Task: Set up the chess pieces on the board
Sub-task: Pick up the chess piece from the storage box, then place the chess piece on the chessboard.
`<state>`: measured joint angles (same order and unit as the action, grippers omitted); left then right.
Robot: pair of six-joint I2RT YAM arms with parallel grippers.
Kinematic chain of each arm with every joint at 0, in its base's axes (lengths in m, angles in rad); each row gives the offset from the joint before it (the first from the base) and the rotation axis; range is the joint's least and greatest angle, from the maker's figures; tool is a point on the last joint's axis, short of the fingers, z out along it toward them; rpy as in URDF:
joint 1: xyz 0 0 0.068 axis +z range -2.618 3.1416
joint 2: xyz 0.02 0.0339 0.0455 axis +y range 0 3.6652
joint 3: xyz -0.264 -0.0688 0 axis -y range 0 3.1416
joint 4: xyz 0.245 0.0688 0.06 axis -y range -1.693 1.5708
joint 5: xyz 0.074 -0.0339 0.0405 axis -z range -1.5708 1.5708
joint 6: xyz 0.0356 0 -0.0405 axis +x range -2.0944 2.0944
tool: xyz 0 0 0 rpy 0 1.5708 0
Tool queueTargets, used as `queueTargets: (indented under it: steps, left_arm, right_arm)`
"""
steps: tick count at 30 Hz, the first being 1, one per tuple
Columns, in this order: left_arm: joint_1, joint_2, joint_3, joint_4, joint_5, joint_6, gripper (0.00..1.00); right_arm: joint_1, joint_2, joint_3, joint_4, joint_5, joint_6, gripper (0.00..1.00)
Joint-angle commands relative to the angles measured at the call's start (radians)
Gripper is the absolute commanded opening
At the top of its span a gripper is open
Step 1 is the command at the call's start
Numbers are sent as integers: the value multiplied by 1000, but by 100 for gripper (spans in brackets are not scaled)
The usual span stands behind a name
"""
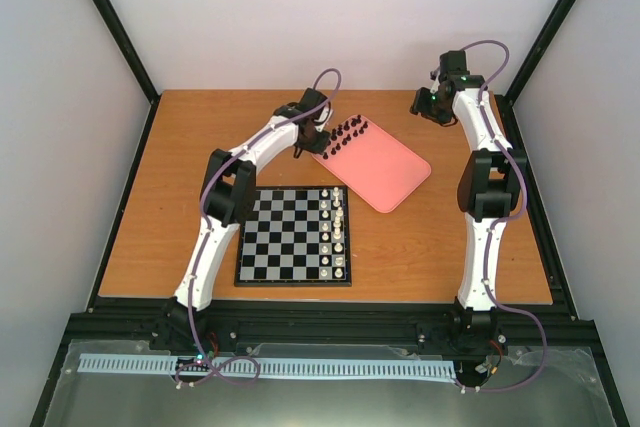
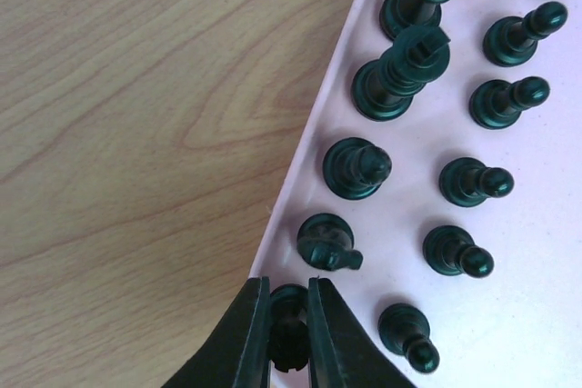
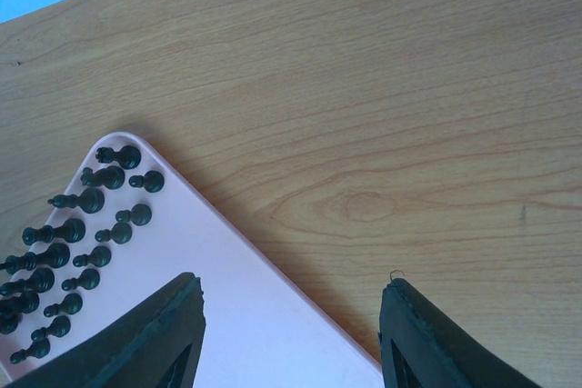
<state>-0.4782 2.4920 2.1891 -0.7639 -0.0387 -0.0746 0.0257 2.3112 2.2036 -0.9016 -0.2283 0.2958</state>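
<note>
Several black chess pieces (image 1: 347,133) stand in two rows along the far left edge of a pink tray (image 1: 385,172). In the left wrist view my left gripper (image 2: 288,286) is shut on one black piece (image 2: 291,344), a rook by its notched top, at the tray's near corner. The other pieces (image 2: 356,168) stand just beyond it. The board (image 1: 290,281) lies in front of the tray, with no black pieces on it. My right gripper (image 1: 425,104) hangs open and empty at the far right, above the tray's edge (image 3: 227,315) and the bare wood.
White pieces (image 1: 337,232) fill the two right-hand columns of the board. The wooden table (image 1: 180,167) is bordered by a black frame, with white walls around it. The tray lies at an angle behind and to the right of the board.
</note>
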Motion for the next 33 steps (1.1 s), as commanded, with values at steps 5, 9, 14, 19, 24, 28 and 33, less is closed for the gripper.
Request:
queueTargets:
  steps: [5,9,14,19,24,28,33]
  left_arm:
    - [-4,-126,29,-30,-84,30,1]
    - [-4,-147,28,-37,-76,27,1]
    - [-3,-244,-49,-65,-83,-10,1]
    - [-3,-448,-268,-87,-131,-86,1]
    - [-4,-679,-539,-103,-141,-236,1]
    - [-4,-860,-752,-87,-167,-330,1]
    - [-3,-991,-901,-99,-195,-417,1]
  right_arm:
    - [-10,6,10,-10,-27,2,62]
    - [-9,-2,4,-9,-29,3,61]
    - [-7,-43,-56,-6,-11,15,61]
    - [10,-136,-207,47,25,30,61]
    - [32,-194,-317,72,30,40,61]
    - [74,-251,-378,87,62,35,61]
    - [115,-315,-439,104,75,34,61]
